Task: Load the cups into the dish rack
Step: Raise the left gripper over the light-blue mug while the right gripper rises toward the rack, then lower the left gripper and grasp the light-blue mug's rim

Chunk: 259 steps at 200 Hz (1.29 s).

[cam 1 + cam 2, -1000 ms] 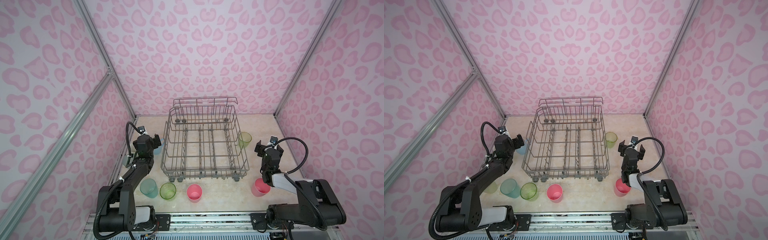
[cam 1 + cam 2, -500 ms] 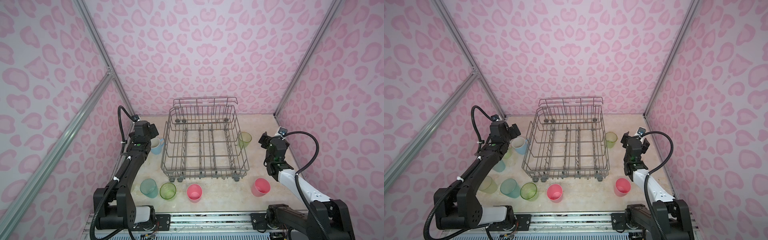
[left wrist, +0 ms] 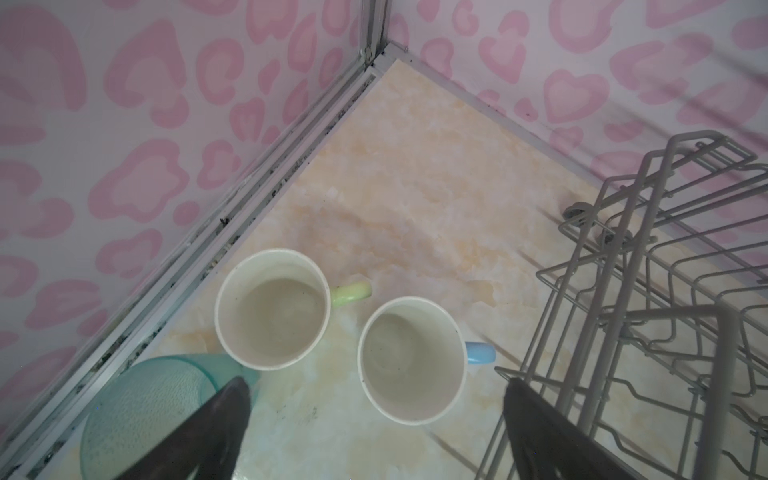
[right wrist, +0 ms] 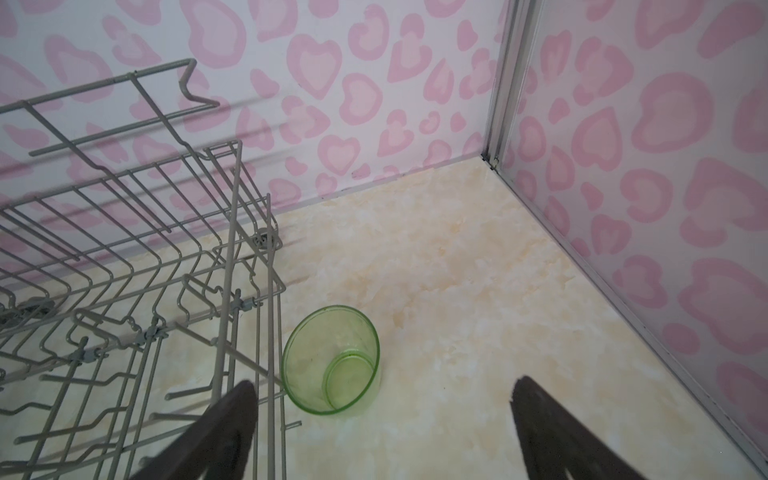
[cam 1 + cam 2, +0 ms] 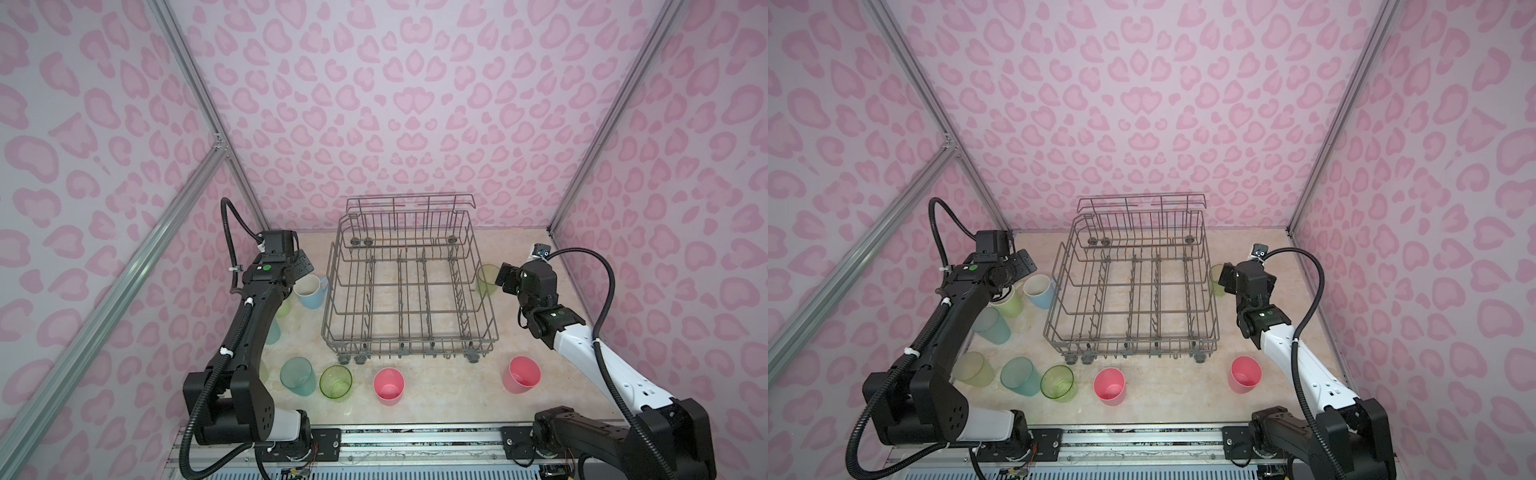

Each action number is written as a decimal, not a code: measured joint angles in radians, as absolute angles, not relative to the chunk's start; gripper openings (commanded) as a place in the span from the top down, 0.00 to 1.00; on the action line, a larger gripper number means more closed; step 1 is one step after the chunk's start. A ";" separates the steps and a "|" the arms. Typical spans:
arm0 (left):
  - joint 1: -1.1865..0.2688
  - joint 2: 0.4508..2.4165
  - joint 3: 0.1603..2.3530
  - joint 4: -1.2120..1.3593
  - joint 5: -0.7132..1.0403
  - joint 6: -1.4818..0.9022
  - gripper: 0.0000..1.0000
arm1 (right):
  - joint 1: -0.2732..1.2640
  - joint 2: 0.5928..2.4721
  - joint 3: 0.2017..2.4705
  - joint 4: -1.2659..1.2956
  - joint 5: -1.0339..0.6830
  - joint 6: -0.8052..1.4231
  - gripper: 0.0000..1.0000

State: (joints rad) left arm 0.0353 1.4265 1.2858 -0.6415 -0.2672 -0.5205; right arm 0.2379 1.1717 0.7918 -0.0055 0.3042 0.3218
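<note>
Pink heart-print walls close in a cream marbled counter. At its middle stands the dish rack, with no cup in it and its taller rail toward the far wall. Every cup stands upright on the counter outside it.

Left of the rack, the light-blue mug is just beside the rack's left wall. The pale-yellow mug is just left of that, and a teal cup stands nearer. Along the near edge, from the left, come a greyish-beige cup, a second teal cup, a lime-green cup and a pink tumbler. A second pink tumbler stands off the rack's near right corner. Another lime-green cup stands just beside the rack's right wall.

The left fingers are spread wide and hold nothing, hanging above the light-blue mug, clear of it. The right fingers are likewise spread wide and empty, above the counter near the right-hand lime-green cup, not touching it.
</note>
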 measured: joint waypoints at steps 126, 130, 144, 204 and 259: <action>0.064 1.588 1.401 -0.867 -0.055 -0.863 0.42 | 0.313 1.174 0.781 -0.088 0.201 0.343 0.16; 0.064 1.590 1.401 -0.871 -0.053 -0.876 0.42 | 0.315 1.174 0.781 -0.088 0.197 0.346 0.16; 0.064 1.599 1.401 -0.888 -0.048 -0.921 0.43 | 0.320 1.174 0.781 -0.087 0.187 0.347 0.16; 0.064 1.605 1.371 -0.919 -0.011 -1.108 0.43 | 0.323 1.189 0.773 -0.076 0.179 0.347 0.16; 0.065 1.621 1.358 -0.909 0.036 -1.234 0.43 | 0.325 1.191 0.757 -0.063 0.156 0.344 0.16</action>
State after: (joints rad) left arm 0.0654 1.6211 1.3582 -0.9089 0.0357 -1.2343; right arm 0.3248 1.1912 0.7570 -0.0628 0.1558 0.3443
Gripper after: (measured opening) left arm 0.573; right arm 0.837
